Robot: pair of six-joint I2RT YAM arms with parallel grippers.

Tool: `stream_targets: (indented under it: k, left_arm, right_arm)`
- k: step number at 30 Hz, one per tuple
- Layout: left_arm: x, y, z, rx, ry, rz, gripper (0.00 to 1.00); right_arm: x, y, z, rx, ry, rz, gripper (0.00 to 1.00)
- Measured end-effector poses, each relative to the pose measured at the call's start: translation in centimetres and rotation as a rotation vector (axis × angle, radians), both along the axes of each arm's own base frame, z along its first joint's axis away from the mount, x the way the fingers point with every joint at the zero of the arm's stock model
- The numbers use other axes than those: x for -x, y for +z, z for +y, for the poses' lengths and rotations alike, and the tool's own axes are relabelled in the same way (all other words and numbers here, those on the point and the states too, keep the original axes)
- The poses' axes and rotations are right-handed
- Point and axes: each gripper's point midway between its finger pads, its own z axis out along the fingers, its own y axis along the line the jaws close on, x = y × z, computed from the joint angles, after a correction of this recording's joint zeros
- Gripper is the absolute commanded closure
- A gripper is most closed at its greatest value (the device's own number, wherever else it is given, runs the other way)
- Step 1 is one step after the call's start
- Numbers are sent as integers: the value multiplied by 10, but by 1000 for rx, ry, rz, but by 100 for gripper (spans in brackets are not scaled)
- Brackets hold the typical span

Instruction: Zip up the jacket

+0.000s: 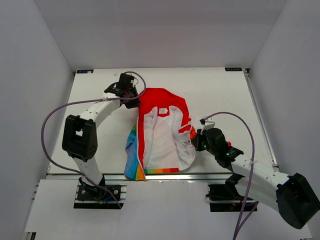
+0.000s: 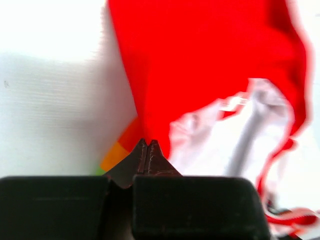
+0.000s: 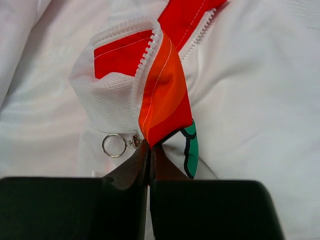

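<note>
Jacket is laid open on table, lining up. Left gripper is pressed together at the hood edge; whether fabric is caught cannot be told, as the view is blurred. Right gripper is pinched on the jacket's orange zipper edge, beside the pull ring.

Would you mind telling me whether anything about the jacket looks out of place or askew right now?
Yes: the jacket lies spread open, white lining up. Its front edge is twisted and bunched where the right gripper pinches it, beside the ring zipper pull.
</note>
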Motion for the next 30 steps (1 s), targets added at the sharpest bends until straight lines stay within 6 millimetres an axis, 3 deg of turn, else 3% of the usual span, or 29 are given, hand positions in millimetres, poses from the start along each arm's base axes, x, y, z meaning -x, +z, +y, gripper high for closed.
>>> stream_targets:
  k: [4,7,9,12,16,18,19,22,24,25,28,30]
  left_arm:
    - [5,35,-27,29,-29,-75,100]
    - [12,47,-63,39,-74,-98,100]
    - [18,54,-105,60,-137,-109,100]
    - [29,50,-155,76,-192,-103,100]
    - [46,26,-207,53,-231,-56,100]
    - [56,10,-227,25,-255,-24,82]
    - [61,2,-235,13,-268,-8,53]
    - [74,-16,-238,-35,-285,44,22]
    - [79,-20,-229,-67,-279,67,16]
    - [79,-19,-224,-77,-273,68,6]
    - [87,-13,-203,-99,-263,60,2]
    - [104,-7,-178,-120,-262,72,2]
  right_arm:
    - [1,-4,-8,16,-45,20,100]
    - [1,-3,-14,12,-89,28,100]
    - [2,-1,-19,3,-122,33,100]
    - [5,1,-26,-16,-179,46,100]
    - [12,7,-36,-56,-249,60,100]
    - [15,10,-40,-79,-273,57,100]
    - [17,10,-42,-88,-282,57,100]
    - [23,7,-48,-95,-301,72,100]
    - [26,4,-50,-91,-307,83,100]
    - [27,3,-50,-92,-309,86,100]
    - [29,2,-49,-95,-301,96,100]
    - [30,1,-48,-92,-288,102,100]
